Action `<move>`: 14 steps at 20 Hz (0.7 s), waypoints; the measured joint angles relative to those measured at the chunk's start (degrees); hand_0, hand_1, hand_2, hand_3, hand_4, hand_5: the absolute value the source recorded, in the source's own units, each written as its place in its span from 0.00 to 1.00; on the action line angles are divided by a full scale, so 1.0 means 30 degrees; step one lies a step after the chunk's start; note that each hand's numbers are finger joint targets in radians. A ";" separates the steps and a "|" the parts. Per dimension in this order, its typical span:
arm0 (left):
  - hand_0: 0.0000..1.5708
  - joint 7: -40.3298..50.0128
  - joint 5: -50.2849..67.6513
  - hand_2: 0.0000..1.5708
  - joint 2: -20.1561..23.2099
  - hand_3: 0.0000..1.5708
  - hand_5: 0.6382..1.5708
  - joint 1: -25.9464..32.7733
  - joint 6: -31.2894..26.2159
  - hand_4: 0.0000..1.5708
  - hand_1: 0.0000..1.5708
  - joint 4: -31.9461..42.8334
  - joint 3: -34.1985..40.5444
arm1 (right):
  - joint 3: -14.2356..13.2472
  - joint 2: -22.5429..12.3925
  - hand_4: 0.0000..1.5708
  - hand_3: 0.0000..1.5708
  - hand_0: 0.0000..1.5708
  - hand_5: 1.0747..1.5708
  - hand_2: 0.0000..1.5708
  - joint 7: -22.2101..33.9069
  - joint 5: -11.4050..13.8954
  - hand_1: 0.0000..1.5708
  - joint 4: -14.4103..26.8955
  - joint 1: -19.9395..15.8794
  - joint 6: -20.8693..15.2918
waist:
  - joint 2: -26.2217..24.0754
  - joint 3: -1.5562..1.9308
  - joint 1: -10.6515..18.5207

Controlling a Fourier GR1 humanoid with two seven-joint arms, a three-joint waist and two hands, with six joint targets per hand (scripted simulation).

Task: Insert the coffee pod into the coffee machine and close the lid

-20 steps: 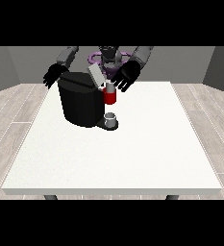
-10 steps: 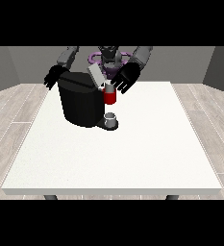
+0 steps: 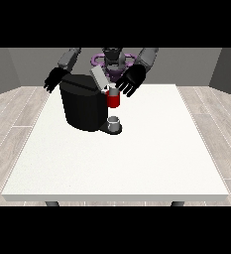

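Note:
The black coffee machine (image 3: 85, 106) stands on the left back part of the white table (image 3: 137, 158). Its grey lid (image 3: 98, 77) is tilted up and open. At its front is a red pod holder (image 3: 113, 100) with a small grey piece, perhaps the coffee pod (image 3: 112, 91), on top. The hand at the view's right (image 3: 131, 82) hovers just right of the holder and lid, fingers spread, holding nothing. Behind the machine's left top corner is the hand at the view's left (image 3: 52, 79), fingers relaxed and empty.
A small grey cup (image 3: 114, 122) sits on the machine's drip tray below the red holder. The robot's torso (image 3: 113, 62) is behind the table's far edge.
The hand at the view's right has shifted slightly down and away from the red holder. The other hand and the lid have barely moved.

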 measured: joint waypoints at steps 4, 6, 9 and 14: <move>0.68 -0.0351 -0.0198 0.71 0.0135 0.61 1.00 0.0131 0.0195 0.23 0.68 0.0008 -0.0042 | 0.0083 0.0104 0.28 0.00 0.00 1.00 0.00 -0.0244 0.0080 0.00 -0.0135 0.0110 -0.0105 | 0.0064 -0.0009 0.0044; 0.65 -0.0298 -0.0293 0.69 -0.0054 0.58 1.00 0.0255 0.0298 0.23 0.65 0.0003 -0.0111 | 0.0154 0.0210 0.29 0.00 0.00 1.00 0.00 -0.0124 0.0069 0.00 -0.0093 0.0220 -0.0142 | -0.0161 -0.0007 0.0089; 0.00 -0.0456 -0.0475 0.24 -0.0014 0.07 1.00 0.0114 0.0006 0.00 0.00 -0.0032 -0.0308 | 0.0068 0.0157 0.29 0.00 0.00 1.00 0.00 -0.0264 0.0002 0.00 0.0075 0.0099 -0.0075 | -0.0067 -0.0012 0.0164; 0.00 -0.0968 -0.1085 0.00 0.0700 0.00 1.00 -0.0087 -0.0407 0.00 0.00 0.0298 -0.0659 | 0.0448 0.0330 0.26 0.00 0.00 1.00 0.00 0.0384 0.0233 0.00 -0.0537 -0.0338 -0.0363 | 0.0266 0.0000 -0.0159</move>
